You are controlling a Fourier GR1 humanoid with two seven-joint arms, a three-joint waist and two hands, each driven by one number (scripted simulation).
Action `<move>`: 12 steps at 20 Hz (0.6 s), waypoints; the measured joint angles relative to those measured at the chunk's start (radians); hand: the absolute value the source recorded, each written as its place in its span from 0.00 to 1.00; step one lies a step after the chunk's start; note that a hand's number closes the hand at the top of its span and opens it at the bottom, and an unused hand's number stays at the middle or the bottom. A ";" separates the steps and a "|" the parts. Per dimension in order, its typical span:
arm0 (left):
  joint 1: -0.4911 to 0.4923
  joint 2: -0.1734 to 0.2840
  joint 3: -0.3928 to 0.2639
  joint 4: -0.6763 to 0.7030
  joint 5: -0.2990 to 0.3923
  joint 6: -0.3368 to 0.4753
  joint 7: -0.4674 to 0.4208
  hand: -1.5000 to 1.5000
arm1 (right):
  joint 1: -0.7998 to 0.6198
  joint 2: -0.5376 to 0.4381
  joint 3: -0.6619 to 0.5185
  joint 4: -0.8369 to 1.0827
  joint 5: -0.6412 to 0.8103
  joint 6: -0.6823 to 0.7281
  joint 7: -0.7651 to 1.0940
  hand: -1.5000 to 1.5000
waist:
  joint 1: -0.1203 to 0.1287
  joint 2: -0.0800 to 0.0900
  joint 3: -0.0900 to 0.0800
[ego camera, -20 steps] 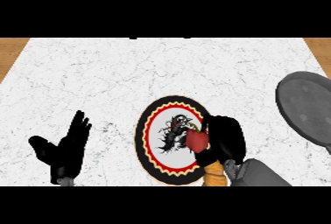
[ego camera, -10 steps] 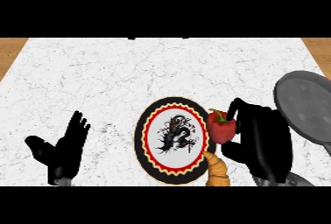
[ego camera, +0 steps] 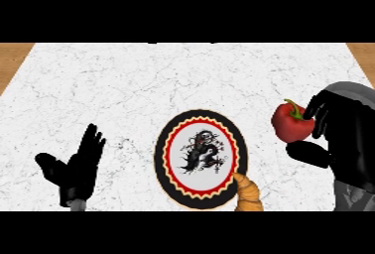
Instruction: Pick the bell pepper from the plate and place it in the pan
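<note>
A red bell pepper (ego camera: 290,124) with a green stem hangs above the counter, between the plate and the pan. My right hand (ego camera: 344,144) is curled round it, thumb below and fingers behind. The plate (ego camera: 201,155), with a black rim, a red zigzag ring and a dark dragon figure on white, lies at centre front. Only a grey sliver of the pan (ego camera: 350,89) shows at the right edge; my right hand hides most of it. My left hand (ego camera: 73,168) rests open at the lower left, fingers up.
A croissant (ego camera: 249,194) lies against the plate's lower right rim. The white marble counter (ego camera: 147,89) spreads wide behind the plate, and wooden floor (ego camera: 15,54) shows at the far corners.
My right hand has lifted the bell pepper off the plate and carried it right and up, towards the pan. The left hand stays put.
</note>
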 measured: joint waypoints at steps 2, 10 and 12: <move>-0.003 -0.005 0.003 0.005 -0.006 -0.002 -0.002 0.50 | 0.014 -0.010 -0.066 0.017 -0.037 -0.013 -0.039 1.00 | 0.001 0.000 0.000; -0.004 -0.006 0.014 0.004 -0.013 -0.022 -0.001 0.50 | 0.005 -0.074 -0.285 0.330 -0.107 -0.158 -0.307 1.00 | 0.011 0.004 0.001; -0.005 -0.007 0.016 0.002 -0.010 -0.029 0.001 0.50 | -0.011 -0.099 -0.331 0.441 -0.130 -0.193 -0.393 1.00 | 0.015 0.006 0.001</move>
